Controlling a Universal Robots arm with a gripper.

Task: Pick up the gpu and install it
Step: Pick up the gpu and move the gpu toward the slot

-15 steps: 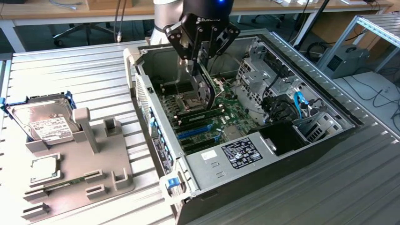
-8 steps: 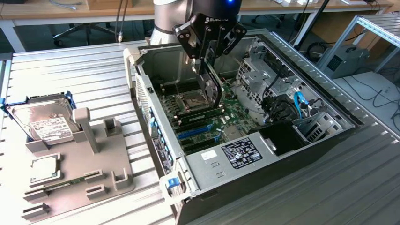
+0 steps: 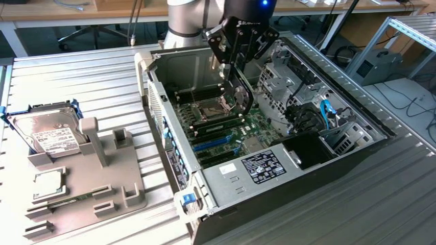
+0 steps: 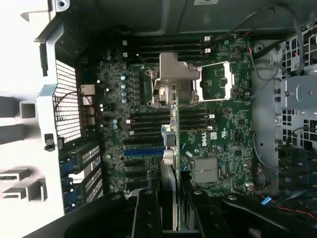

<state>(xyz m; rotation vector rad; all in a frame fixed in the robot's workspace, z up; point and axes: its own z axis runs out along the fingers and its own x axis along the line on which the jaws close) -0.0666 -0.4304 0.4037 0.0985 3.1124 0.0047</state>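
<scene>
My gripper point(image 3: 230, 65) hangs over the open computer case point(image 3: 158, 109), shut on the gpu point(image 3: 240, 94). The card is thin and dark and hangs edge-down from the fingers, just above the motherboard point(image 3: 228, 125). In the wrist view the gpu point(image 4: 171, 148) appears edge-on, running out from between the two black fingers point(image 4: 147, 213) of the gripper point(image 4: 171, 201). It lies across the motherboard point(image 4: 218, 129), near the CPU socket bracket point(image 4: 173, 79) and above the black slots and the blue slot point(image 4: 143, 151).
A grey parts fixture point(image 3: 81, 189) at the exterior view's left holds a silver hard drive point(image 3: 51, 132), a CPU point(image 3: 48, 184) and a green memory stick point(image 3: 68, 200). Inside the case are a power supply point(image 3: 262, 166), drive cages point(image 3: 289, 76) and cables point(image 3: 327, 112).
</scene>
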